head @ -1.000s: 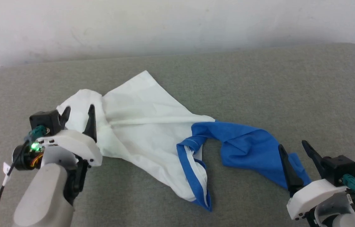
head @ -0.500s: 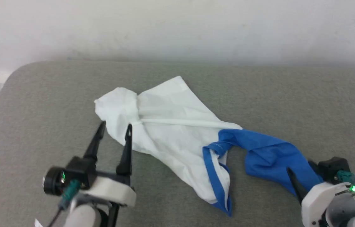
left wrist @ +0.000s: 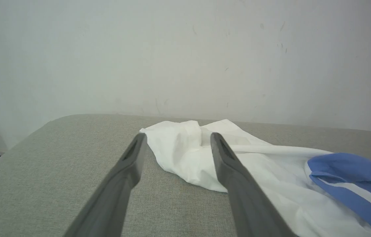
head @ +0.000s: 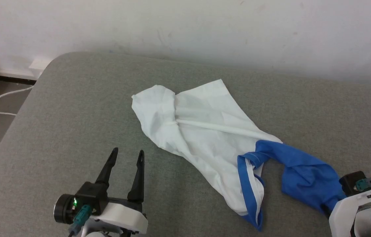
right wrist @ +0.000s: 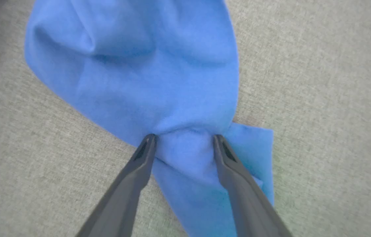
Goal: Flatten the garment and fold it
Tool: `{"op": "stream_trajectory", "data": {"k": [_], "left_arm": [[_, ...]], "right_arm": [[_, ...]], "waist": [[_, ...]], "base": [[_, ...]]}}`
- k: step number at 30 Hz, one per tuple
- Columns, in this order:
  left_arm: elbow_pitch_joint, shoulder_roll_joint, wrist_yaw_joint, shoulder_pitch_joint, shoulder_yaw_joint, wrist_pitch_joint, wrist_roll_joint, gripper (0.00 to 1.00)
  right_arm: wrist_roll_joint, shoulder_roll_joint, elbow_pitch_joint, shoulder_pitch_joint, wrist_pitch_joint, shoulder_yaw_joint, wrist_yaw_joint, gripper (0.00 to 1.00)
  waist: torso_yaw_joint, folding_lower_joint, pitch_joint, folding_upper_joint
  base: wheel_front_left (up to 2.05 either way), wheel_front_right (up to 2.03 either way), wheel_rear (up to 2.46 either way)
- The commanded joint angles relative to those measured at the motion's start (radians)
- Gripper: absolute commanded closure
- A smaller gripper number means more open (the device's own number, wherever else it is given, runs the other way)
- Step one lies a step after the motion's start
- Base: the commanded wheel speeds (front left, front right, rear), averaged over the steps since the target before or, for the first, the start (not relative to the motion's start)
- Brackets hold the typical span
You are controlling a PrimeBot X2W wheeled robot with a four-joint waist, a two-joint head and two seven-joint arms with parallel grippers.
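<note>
The garment (head: 201,131) lies crumpled on the grey cushion (head: 73,115), its white body toward the back left and a blue sleeve (head: 307,177) trailing to the right. A blue-edged fold (head: 249,187) points at the near edge. My left gripper (head: 128,151) hovers open and empty, short of the white hem (left wrist: 185,154). In the right wrist view my right gripper (right wrist: 184,137) stands open astride the blue sleeve (right wrist: 145,65), fingertips pressed into the cloth, which puckers between them. The gripper itself mostly hides those fingers in the head view, where the white wrist housing (head: 348,210) shows.
A pale wall (head: 205,29) runs behind the cushion. The cushion's rounded left corner drops to a floor with a white cable (head: 1,98). Bare grey cushion stretches left of the garment and behind it.
The head camera has turned left. My left gripper has drawn back off the white hem toward the near edge. My right gripper has come down onto the blue sleeve, with one finger still partly in sight in the head view.
</note>
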State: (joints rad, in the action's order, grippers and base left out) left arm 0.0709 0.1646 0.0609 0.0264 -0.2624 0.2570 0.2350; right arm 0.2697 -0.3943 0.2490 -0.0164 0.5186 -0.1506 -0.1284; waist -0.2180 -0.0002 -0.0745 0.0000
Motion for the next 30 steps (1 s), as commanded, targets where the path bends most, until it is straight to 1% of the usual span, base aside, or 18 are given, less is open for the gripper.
{"op": "stream_trajectory", "data": {"k": [1,3,6,10,14,17,20,21,23,26,27,30], "left_arm": [[0.006,-0.009,-0.009,0.005,0.008,0.005,-0.008,0.0],[0.015,-0.021,-0.018,0.004,0.013,0.005,-0.013,0.0],[0.028,-0.033,-0.033,0.002,0.017,0.005,-0.022,0.0],[0.042,-0.047,-0.048,0.001,0.022,0.005,-0.033,0.0],[0.047,-0.058,-0.062,0.003,0.028,0.005,-0.042,0.0],[0.052,-0.065,-0.072,0.005,0.032,0.005,-0.05,0.0],[0.057,-0.071,-0.081,0.009,0.035,0.005,-0.058,0.0],[0.057,-0.071,-0.081,0.009,0.035,0.005,-0.058,0.0],[0.061,-0.074,-0.086,0.012,0.037,0.005,-0.062,0.0],[0.07,-0.077,-0.094,0.015,0.04,0.005,-0.068,0.0],[0.075,-0.078,-0.097,0.015,0.041,0.005,-0.07,0.0],[0.088,-0.079,-0.101,0.015,0.047,0.005,-0.074,0.0]], "right_arm": [[0.006,0.011,0.028,0.014,0.004,-0.037,-0.002,1.0],[0.0,-0.023,0.017,0.003,-0.029,-0.037,-0.002,1.0],[-0.044,-0.088,-0.001,-0.03,-0.092,0.018,-0.002,1.0],[-0.109,-0.161,-0.009,-0.062,-0.167,0.141,-0.002,1.0],[-0.165,-0.196,0.013,-0.064,-0.206,0.282,-0.002,1.0],[-0.201,-0.198,0.06,-0.053,-0.219,0.382,-0.002,1.0],[-0.246,-0.175,0.117,-0.043,-0.231,0.472,-0.002,1.0],[-0.246,-0.175,0.117,-0.043,-0.231,0.472,-0.002,1.0],[-0.277,-0.149,0.154,-0.034,-0.236,0.496,-0.002,1.0],[-0.274,-0.095,0.206,-0.024,-0.257,0.464,-0.002,1.0],[-0.263,-0.08,0.213,-0.025,-0.267,0.439,-0.002,0.0],[-0.227,-0.044,0.211,-0.049,-0.321,0.381,-0.002,0.0]], "waist": [[0.004,0.0002,-0.001,0.0],[0.014,0.0002,0.002,0.0],[0.031,0.0002,0.012,0.0],[0.047,0.0002,0.02,0.0],[0.057,0.0002,0.018,0.0],[0.064,0.0002,0.011,0.0],[0.068,0.0002,0.003,0.0],[0.068,0.0002,0.003,0.0],[0.071,0.0002,-0.001,0.0],[0.079,0.0002,-0.002,0.0],[0.083,0.0002,0.0,0.0],[0.1,0.0002,0.009,0.0]], "base": [[0.0,0.0,0.0],[0.0,0.0,0.0],[0.0,0.0,0.0],[0.0,0.0,0.0],[0.0,0.0,0.0],[0.0,0.0,0.0],[0.0,0.0,0.0],[0.0,0.0,0.0],[0.0,0.0,0.0],[0.0,0.0,0.0],[0.0,0.0,0.0],[0.0,0.0,0.0]]}}
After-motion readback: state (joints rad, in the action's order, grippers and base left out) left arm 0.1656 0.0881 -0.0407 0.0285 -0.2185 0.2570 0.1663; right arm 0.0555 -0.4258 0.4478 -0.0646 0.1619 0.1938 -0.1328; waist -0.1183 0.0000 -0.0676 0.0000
